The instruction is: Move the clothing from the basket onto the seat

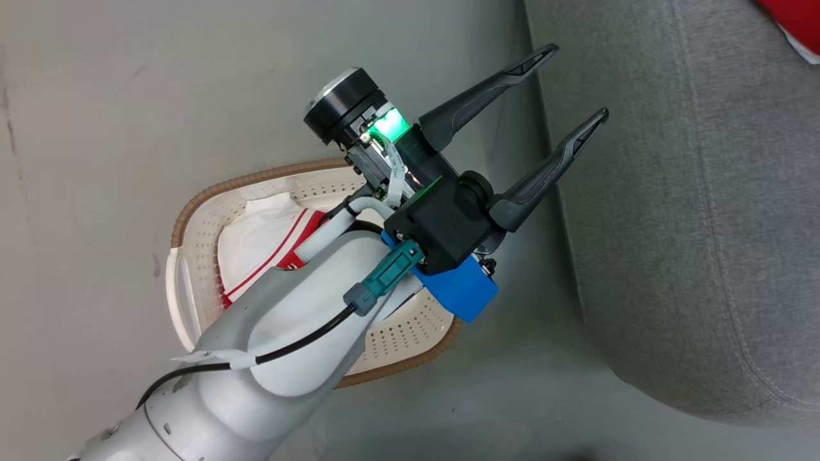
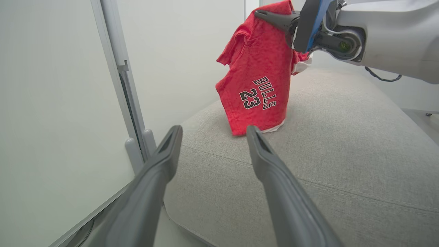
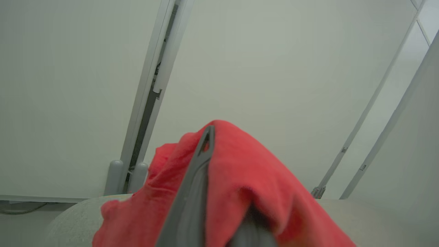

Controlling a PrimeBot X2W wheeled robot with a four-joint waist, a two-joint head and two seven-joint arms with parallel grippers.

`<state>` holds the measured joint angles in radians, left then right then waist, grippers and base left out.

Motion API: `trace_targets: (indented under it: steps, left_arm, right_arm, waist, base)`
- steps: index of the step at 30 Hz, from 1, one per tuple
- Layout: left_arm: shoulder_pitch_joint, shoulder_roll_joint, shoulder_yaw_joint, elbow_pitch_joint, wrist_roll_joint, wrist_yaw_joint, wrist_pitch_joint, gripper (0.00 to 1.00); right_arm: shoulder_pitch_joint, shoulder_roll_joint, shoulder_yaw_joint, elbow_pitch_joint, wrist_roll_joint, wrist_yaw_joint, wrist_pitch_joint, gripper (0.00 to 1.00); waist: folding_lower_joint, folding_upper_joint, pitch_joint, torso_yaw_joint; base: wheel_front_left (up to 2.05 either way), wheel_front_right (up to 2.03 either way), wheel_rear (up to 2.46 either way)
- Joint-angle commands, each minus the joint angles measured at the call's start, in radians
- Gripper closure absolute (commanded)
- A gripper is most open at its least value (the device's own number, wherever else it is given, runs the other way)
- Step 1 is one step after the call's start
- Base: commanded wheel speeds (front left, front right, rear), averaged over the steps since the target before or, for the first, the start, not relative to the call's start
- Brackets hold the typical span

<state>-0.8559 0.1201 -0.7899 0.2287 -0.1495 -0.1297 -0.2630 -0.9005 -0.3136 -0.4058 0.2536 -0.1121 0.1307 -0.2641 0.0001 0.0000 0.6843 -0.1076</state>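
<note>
In the head view my left gripper (image 1: pixel 580 81) stands open and empty above the floor, between the basket (image 1: pixel 192 218) and the seat (image 1: pixel 692 192). A white garment with red-striped trim (image 1: pixel 269 237) lies in the cream basket, partly hidden by my left forearm. In the left wrist view my right gripper (image 2: pixel 272 17) is shut on a red jersey (image 2: pixel 257 79) lettered "BULLS 23". The jersey hangs with its hem touching the grey seat (image 2: pixel 343 144). Red cloth (image 3: pixel 247 164) drapes over my right gripper (image 3: pixel 214 137) in the right wrist view. A red corner of cloth (image 1: pixel 791 19) shows at the head view's top right.
The basket stands on a pale grey floor (image 1: pixel 96 128) just left of the sofa's rounded edge. Behind the sofa is a white wall with a vertical rail and two short grey posts (image 2: pixel 137 151). The open left gripper (image 2: pixel 214 129) points at the seat's near edge.
</note>
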Motion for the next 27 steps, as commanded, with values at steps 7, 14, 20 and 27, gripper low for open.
trace_targets:
  steps: [7, 14, 20, 27]
  left_arm:
    - [0.005, -0.004, 0.016, -0.008, 0.01, 0.001, -0.003, 0.0]
    - [0.013, -0.001, 0.028, -0.009, 0.012, 0.001, -0.003, 0.0]
    - [0.029, 0.004, 0.042, -0.001, 0.011, 0.001, -0.003, 0.0]
    - [0.072, -0.001, 0.065, 0.001, 0.003, 0.009, -0.003, 0.0]
  right_arm:
    - [0.038, 0.011, -0.031, 0.168, -0.02, 0.0, -0.001, 1.0]
    - [0.069, 0.022, -0.066, 0.271, -0.029, 0.0, 0.0, 1.0]
    - [0.106, 0.045, -0.062, 0.268, -0.032, 0.0, -0.001, 0.0]
    - [0.261, 0.096, -0.049, 0.179, -0.014, 0.0, 0.0, 0.0]
  waist:
    - [-0.0001, 0.0, 0.012, 0.019]
    - [-0.0001, 0.0, 0.003, 0.023]
    - [-0.0001, 0.0, -0.028, 0.009]
    - [-0.0001, 0.0, -0.109, -0.008]
  base:
    - [0.0, 0.0, 0.0]
    - [0.0, 0.0, 0.0]
    - [0.0, 0.0, 0.0]
    - [0.0, 0.0, 0.0]
